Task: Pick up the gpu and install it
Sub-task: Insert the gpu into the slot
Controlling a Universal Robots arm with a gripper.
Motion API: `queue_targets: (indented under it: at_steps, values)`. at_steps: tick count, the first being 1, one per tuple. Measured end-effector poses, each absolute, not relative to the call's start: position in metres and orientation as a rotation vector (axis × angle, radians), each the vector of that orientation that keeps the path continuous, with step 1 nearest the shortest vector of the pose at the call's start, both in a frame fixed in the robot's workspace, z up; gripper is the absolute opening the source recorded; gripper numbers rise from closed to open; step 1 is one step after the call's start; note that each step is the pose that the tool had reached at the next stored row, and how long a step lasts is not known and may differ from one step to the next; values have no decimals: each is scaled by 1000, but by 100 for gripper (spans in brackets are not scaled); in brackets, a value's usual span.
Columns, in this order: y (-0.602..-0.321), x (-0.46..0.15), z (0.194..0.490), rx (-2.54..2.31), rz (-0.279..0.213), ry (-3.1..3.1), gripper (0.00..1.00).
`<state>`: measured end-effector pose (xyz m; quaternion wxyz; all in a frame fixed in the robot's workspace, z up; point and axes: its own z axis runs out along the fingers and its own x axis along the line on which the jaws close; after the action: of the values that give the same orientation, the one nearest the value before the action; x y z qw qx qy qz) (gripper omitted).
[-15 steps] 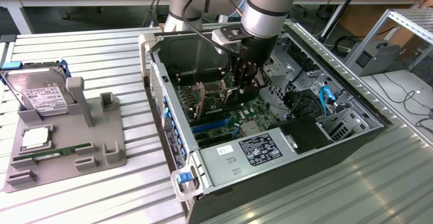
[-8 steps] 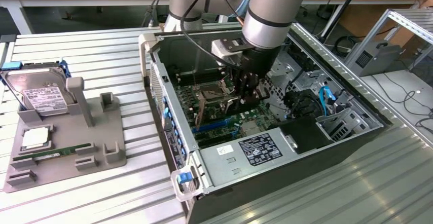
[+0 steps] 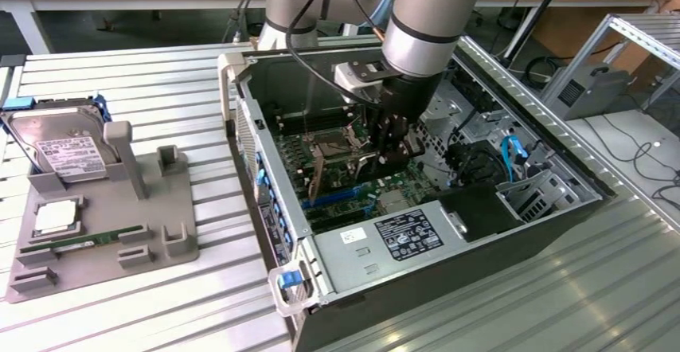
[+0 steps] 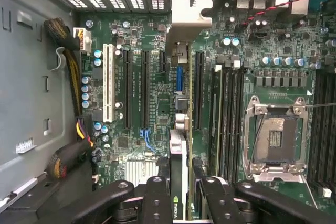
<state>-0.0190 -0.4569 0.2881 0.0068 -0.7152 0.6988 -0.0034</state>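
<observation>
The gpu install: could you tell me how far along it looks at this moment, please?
Done: the gpu has been picked up; it is held edge-on in the gripper, its metal bracket toward the case's rear wall.
In hand: the gripper is down inside the open case, holding the card above the motherboard, in line with the long slots.
Left: seating. I cannot tell whether the card's edge has entered a slot.

Silver-grey tubular arm, black cables, black bolted end effector linkages
</observation>
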Motion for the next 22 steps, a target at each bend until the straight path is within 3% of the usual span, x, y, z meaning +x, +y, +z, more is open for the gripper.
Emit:
queue_targets:
  at_steps: [22]
  values:
    - [-457,-21,289,-2111,-14,2311,27]
